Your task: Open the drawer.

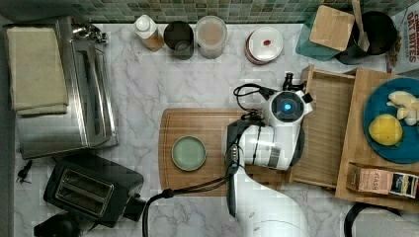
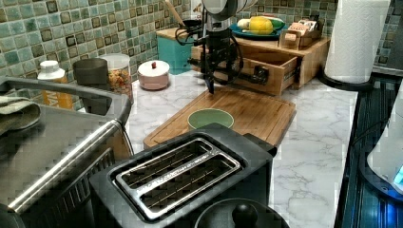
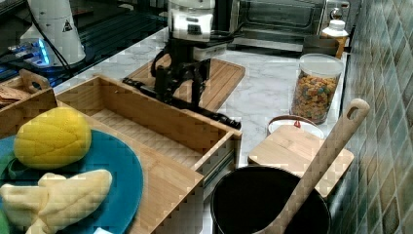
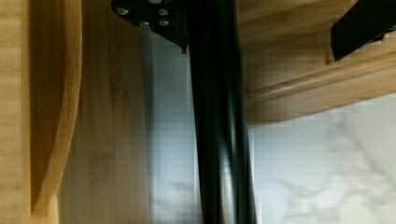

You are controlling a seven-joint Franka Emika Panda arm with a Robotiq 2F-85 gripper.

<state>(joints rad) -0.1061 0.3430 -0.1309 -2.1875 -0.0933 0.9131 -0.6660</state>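
The light-bamboo drawer (image 1: 323, 128) stands pulled out from the wooden stand, its plain tray (image 3: 146, 122) in plain sight. A long black bar handle (image 3: 214, 117) runs along its front. My gripper (image 3: 180, 100) hangs over that front with the bar between its two fingers (image 3: 197, 92), which stand apart, so it is open. The wrist view has the handle (image 4: 219, 130) running between the gripper (image 4: 259, 23) fingers, one finger close against it and the other well away. In the left view the gripper (image 2: 221, 84) sits at the drawer (image 2: 271, 66) front, above the cutting board.
A grooved cutting board (image 1: 207, 123) holding a green bowl (image 1: 188, 153) lies beside the drawer front. Jars (image 1: 211, 35) line the tiled back wall. A black toaster (image 1: 91, 190) and a toaster oven (image 1: 59, 89) are at the top view's left. The stand's top carries a blue plate (image 1: 390, 148).
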